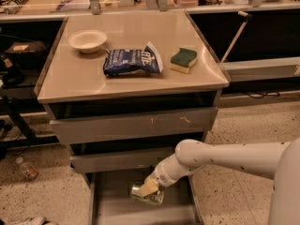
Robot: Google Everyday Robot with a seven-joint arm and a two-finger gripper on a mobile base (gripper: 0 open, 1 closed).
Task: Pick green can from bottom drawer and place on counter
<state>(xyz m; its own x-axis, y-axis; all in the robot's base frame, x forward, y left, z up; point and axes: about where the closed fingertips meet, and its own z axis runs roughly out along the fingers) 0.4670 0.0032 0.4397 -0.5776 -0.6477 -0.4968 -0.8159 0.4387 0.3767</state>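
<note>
The green can (151,199) hangs tilted in my gripper above the floor of the open bottom drawer (115,207), near its middle. My gripper (149,188) reaches in from the right on a white arm and sits right on top of the can. Its tan fingers (148,186) are closed around the can's upper side and hide part of it. The can is rising from the drawer floor. The beige counter (131,86) is above, on top of the cabinet.
On the counter are a white bowl (87,40), a blue chip bag (132,61) and a green-topped yellow sponge (183,60). The two upper grey drawers (133,123) stick out slightly above the gripper. A small bottle (26,168) lies on the floor at left.
</note>
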